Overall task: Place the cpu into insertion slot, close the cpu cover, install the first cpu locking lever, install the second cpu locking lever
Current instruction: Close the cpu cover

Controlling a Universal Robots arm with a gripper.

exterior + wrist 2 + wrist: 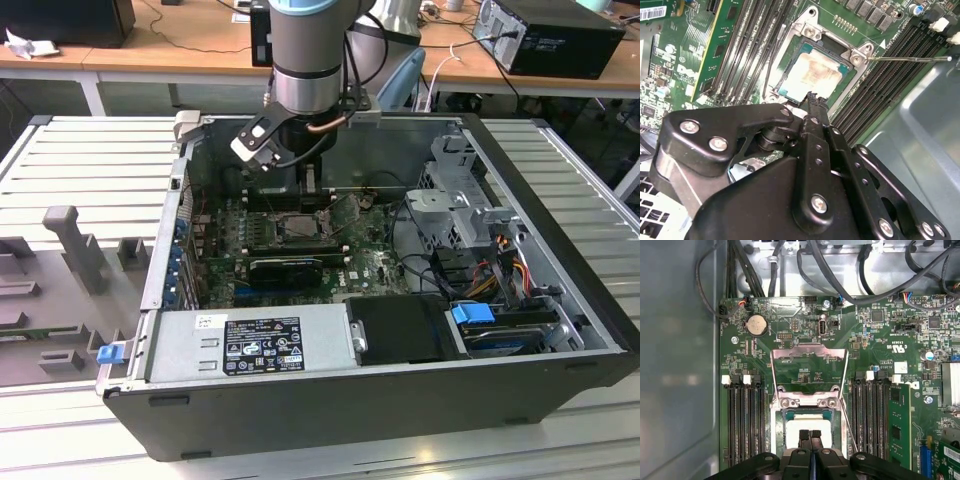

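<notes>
A: cpu [815, 70] is a silver-grey square with brownish smears on top; it sits flat in the insertion slot [856, 56]; cpu cover [809, 356] is flipped back off it.

B: yep; pincer [810, 436] is closed with nothing between its fingers; tips sit right at the cpu's edge.

Cpu [812, 75]: one
Insertion slot [802, 50]: one
Cpu cover [809, 352]: one
Locking levers [910, 58]: two
Gripper [810, 434]: one
Coin battery [757, 325]: one
Computer case [350, 405]: one
</notes>
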